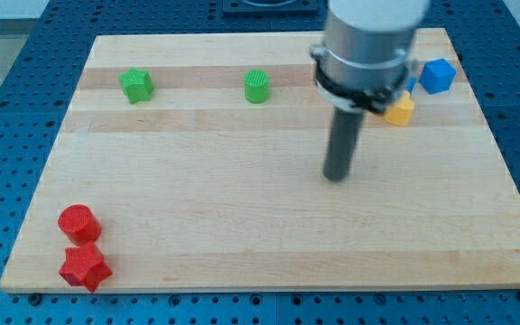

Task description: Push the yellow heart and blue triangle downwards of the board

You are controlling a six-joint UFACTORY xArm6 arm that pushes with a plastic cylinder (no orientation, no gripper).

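The yellow heart (400, 111) lies near the board's top right, partly covered by the arm's housing. Only a sliver of the blue triangle shows; the housing hides the rest of it, along with the other yellow block. My tip (337, 178) rests on the bare wooden board (242, 226) near the middle, well below and to the left of the yellow heart, touching no block.
A blue cube (438, 76) sits at the top right near the board's edge. A green star (136, 85) and a green cylinder (256, 87) lie along the top. A red cylinder (78, 223) and a red star (85, 267) sit at the bottom left.
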